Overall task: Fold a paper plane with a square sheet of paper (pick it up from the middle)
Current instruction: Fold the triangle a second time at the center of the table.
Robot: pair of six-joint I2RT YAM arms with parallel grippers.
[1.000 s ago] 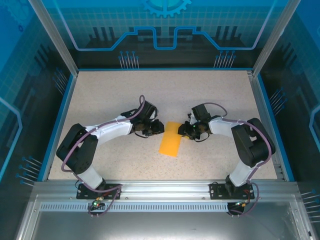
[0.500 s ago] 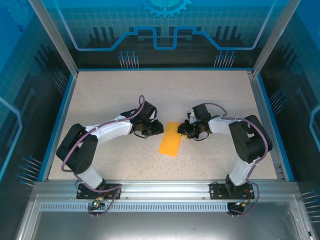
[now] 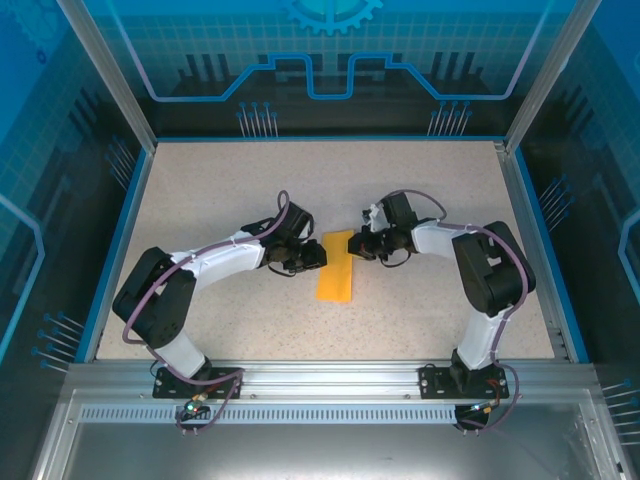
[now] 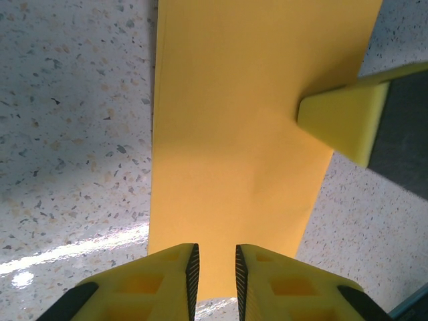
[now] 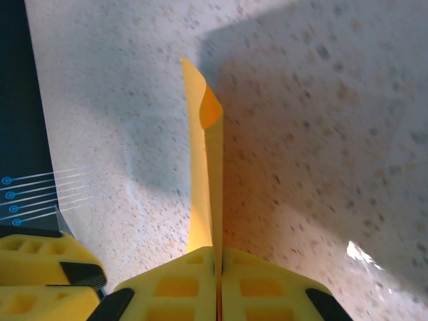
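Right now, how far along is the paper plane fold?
Done: the sheet of paper looks folded in half into a narrow strip on the table. In hand: the right hand is shut on one edge of it, and the left hand is at the opposite side, slightly open. Left: no pointed nose or wing flaps show, so most folds remain.

- The sheet of paper (image 3: 336, 270) is lying near the middle of the table (image 3: 230, 180).
- The left gripper (image 3: 317, 257) is sitting at its left edge, the right gripper (image 3: 358, 246) at its right.
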